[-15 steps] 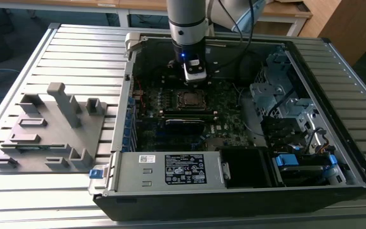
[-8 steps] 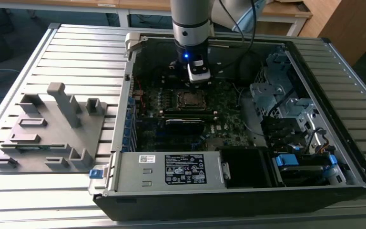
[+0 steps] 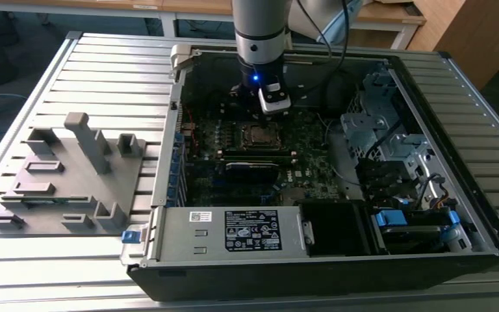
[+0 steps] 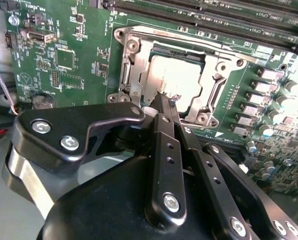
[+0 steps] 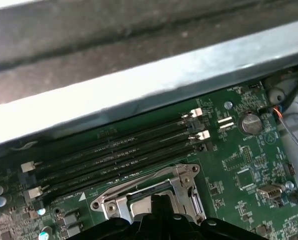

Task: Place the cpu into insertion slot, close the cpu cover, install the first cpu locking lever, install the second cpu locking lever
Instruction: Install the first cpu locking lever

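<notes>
The gripper [image 4: 164, 100] hangs at the insertion slot's [image 4: 134, 55] edge, jaws pinched together and empty; the cpu [image 4: 176, 82] already sits seated beneath the lowered cpu cover [image 4: 216, 67].

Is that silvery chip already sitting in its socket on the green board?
Yes: in the second wrist view the cpu lies flat inside the insertion slot, with the cpu cover framing it and the gripper at its edge.
</notes>
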`<state>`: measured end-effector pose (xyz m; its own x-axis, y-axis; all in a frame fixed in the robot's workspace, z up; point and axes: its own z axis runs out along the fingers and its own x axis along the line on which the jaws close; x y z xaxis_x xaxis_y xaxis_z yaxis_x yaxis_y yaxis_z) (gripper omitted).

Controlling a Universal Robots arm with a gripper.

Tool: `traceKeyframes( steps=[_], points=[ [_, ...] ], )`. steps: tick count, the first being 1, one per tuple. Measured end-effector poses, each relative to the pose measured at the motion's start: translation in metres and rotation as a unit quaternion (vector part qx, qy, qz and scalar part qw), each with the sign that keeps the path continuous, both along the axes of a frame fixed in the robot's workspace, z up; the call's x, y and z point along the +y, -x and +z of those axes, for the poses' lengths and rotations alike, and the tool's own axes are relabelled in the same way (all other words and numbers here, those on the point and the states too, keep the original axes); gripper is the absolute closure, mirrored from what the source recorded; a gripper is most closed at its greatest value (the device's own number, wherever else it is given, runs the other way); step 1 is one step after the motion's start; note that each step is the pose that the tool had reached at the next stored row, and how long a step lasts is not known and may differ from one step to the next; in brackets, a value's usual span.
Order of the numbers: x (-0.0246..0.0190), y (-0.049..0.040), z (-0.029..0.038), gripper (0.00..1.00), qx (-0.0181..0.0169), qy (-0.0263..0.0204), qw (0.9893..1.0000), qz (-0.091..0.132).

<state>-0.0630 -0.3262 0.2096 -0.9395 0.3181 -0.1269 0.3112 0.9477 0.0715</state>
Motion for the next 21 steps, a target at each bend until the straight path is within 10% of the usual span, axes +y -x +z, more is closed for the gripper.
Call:
traceKeyframes(
  steps=[21],
  points=[
    [-0.0018,0.0000,0.0043,0.90,0.0017,-0.0001,0.9997,0.024]
  ],
)
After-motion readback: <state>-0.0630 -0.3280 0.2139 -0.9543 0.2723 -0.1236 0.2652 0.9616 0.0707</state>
